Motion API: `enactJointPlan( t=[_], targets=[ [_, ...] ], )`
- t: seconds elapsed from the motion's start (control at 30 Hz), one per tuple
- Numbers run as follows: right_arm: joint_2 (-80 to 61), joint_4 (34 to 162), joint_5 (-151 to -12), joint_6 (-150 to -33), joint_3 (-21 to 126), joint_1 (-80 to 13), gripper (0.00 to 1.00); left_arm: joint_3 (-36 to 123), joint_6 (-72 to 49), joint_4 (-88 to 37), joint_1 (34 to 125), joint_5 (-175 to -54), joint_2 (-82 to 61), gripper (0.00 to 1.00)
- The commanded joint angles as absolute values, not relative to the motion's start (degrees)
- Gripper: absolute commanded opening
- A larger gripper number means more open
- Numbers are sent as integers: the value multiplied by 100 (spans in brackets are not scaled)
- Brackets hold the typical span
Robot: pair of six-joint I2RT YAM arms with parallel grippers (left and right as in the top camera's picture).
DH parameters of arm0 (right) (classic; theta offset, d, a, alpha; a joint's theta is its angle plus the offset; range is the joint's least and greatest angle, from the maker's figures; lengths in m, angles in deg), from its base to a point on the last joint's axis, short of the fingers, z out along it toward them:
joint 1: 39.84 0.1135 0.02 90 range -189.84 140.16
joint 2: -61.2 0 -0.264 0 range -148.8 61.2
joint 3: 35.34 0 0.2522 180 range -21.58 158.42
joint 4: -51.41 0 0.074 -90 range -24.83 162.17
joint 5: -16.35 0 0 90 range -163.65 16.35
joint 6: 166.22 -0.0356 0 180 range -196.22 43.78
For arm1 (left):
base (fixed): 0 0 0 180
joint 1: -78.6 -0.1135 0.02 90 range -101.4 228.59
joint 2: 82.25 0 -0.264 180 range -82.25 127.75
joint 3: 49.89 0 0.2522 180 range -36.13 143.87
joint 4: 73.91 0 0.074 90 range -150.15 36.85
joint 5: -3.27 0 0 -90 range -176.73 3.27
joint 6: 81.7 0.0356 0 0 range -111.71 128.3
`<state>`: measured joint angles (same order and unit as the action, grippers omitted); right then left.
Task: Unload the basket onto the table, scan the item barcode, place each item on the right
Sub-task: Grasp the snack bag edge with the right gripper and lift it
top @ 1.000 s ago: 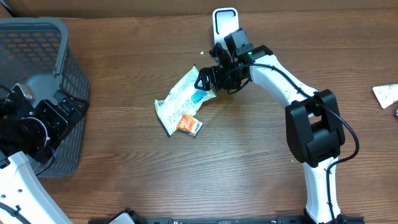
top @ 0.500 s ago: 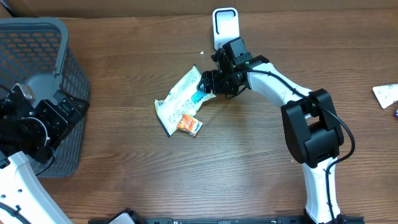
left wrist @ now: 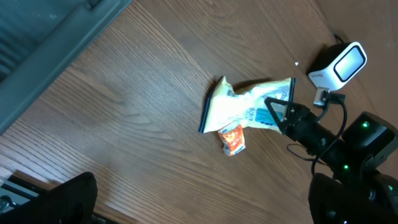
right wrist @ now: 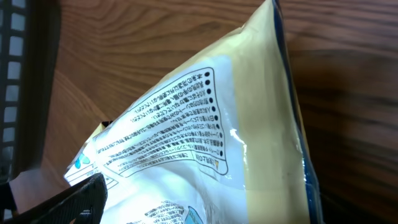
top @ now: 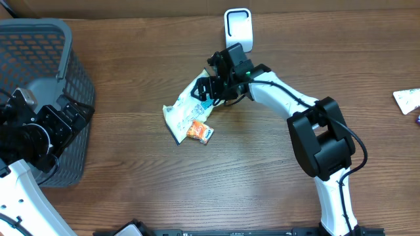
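A: Where's the snack bag (top: pixel 187 108) rn?
B: On the table (top: pixel 131 183), just left of ctr in the overhead. It lies diagonal, one end toward lower left, the other toward upper right. Pale yellow/white w/ blue edge trim. A small orange packet (top: pixel 199 132) touches its lower edge.
A: And the scanner (top: pixel 237 26)?
B: White, top ctr of the overhead, near the table's far edge. The bag's upper-right end sits below and left of it, not touching.
A: Right gripper (top: pixel 211 84)?
B: Right over the bag's upper-right end, arm reaching in from the lower right of the frame. Its wrist cam is basically all bag: a bordered block of small black print, glossy film, blue edge down the right side. One dark finger (right wrist: pixel 62 199) shows at bottom left of that view, beside the bag.
A: Clamped on it or not?
B: Not yet. Jaws are at the bag, but they're still wide open, just starting to close.
A: Left gripper (top: pixel 65 121)?
B: Lower left of the overhead, beside the grey mesh basket (top: pixel 65 59), well apart from the bag. Jaws spread wide, nothing btwn them. Its own cam shows bare wood, w/ the bag just right of ctr.
A: Anything else?
B: A white packet (top: pixel 407 98) at the far right edge, partly cut off.
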<state>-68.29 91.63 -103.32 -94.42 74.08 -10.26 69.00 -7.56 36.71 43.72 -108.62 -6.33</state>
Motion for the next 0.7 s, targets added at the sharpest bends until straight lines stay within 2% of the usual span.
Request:
enactJointPlan(
  t=[0.0,0.07,0.1,0.2,0.37,0.67],
  targets=[
    [-6989,9099,-10369,-9451,7362,-1000,89,6880,-627,3664,4412,-10877,-637,100],
    [-7035,9104,-10367,-9448,7362,-1000,75,6880,-627,3664,4412,-10877,-637,100],
    [-7041,9119,-10364,-9448,7362,-1002,61,6880,-627,3664,4412,-10877,-637,100],
    [-7026,9184,-10369,-9451,7380,-1043,6,6880,-627,3664,4412,-10877,-637,100],
    [-6803,9630,-10253,-9446,7496,-1277,4,6880,-627,3664,4412,-10877,-637,100],
    [-5247,10745,-9363,-9295,7537,-2101,4,6880,-627,3664,4412,-10877,-637,100]
  ],
)
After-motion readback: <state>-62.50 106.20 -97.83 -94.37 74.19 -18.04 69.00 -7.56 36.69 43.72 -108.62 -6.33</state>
